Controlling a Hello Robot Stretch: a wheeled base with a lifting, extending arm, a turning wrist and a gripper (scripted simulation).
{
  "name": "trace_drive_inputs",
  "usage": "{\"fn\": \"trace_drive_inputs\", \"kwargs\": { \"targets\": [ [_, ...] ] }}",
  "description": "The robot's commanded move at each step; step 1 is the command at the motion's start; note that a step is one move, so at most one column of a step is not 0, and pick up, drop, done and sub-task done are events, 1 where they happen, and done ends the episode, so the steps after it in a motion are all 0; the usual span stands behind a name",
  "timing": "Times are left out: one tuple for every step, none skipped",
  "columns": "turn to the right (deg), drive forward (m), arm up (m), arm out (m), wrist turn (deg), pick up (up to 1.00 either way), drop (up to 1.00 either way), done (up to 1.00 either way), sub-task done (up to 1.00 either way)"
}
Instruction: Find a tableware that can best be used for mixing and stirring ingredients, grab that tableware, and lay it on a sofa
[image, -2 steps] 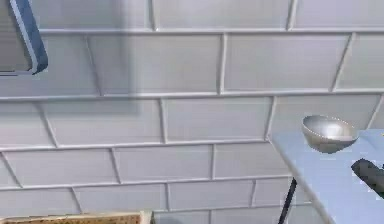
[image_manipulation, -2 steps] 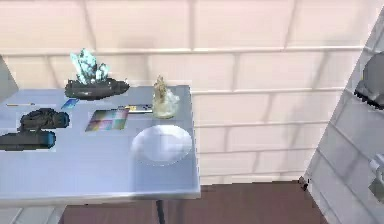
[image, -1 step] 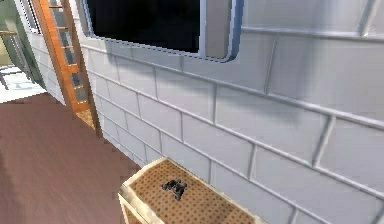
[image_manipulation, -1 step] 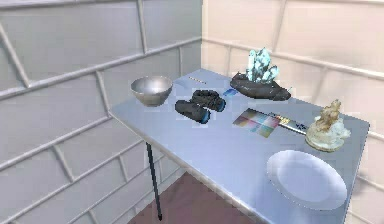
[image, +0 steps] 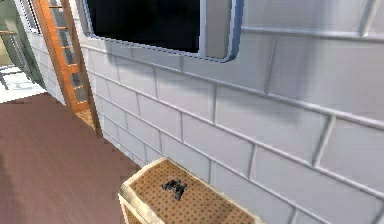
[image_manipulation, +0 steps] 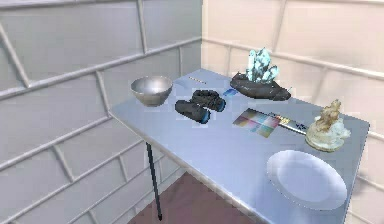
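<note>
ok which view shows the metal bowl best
The arm side view: the metal bowl stands whole and unobstructed near the corner of the grey table, beside dark binoculars. The forward view faces a white block wall, a dark screen and a small tan stand.

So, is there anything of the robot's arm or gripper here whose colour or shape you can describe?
No, these pictures give no colour, shape or marking to report for arm or gripper. Along the arm side view's bottom edge lie a pale blue table and a white plate; farther up stand a metal bowl and black binoculars.
</note>
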Motion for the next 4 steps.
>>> {"fn": "trace_drive_inputs", "kwargs": {
  "targets": [
    [0.0, 0.00, 0.38, 0.00, 0.0, 0.00, 0.00, 0.00, 0.00],
    [0.0, 0.00, 0.00, 0.50, 0.0, 0.00, 0.00, 0.00, 0.00],
    [0.0, 0.00, 0.00, 0.00, 45.0, 0.00, 0.00, 0.00, 0.00],
    [0.0, 0.00, 0.00, 0.00, 45.0, 0.00, 0.00, 0.00, 0.00]
  ]
}}
